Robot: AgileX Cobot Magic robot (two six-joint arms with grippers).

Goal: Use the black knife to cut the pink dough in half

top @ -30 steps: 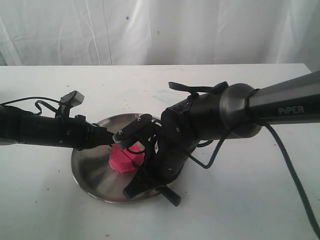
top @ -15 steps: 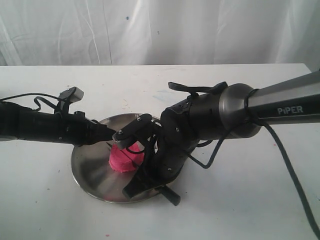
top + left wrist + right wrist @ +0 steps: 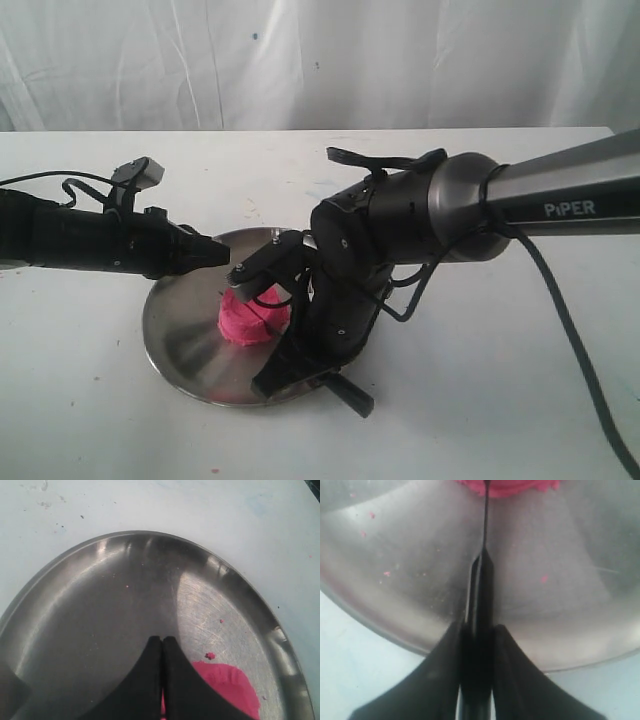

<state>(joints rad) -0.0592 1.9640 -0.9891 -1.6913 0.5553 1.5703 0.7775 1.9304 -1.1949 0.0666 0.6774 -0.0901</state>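
Note:
The pink dough point(image 3: 252, 320) sits as one lump in the middle of the steel plate point(image 3: 178, 335). My right gripper point(image 3: 300, 372) hangs over the plate's near rim, shut on the black knife point(image 3: 352, 397), whose handle end pokes out past the rim. In the right wrist view the gripper point(image 3: 478, 627) clamps the handle, and the thin blade point(image 3: 484, 527) runs straight into the pink dough point(image 3: 506, 486). My left gripper point(image 3: 222, 253) is shut and empty, hovering just left of and above the dough. The left wrist view shows its fingertips point(image 3: 162, 640) pressed together over the plate point(image 3: 100, 590), with the dough point(image 3: 231, 682) beside them.
The plate lies on a white table point(image 3: 500, 400) with a white curtain point(image 3: 320, 60) behind. Small pink crumbs point(image 3: 210, 655) dot the plate. A black cable point(image 3: 585, 360) trails from the right arm across the table.
My left gripper has drawn back and lifted off the dough's side. The right gripper has barely moved, still holding the knife at the dough.

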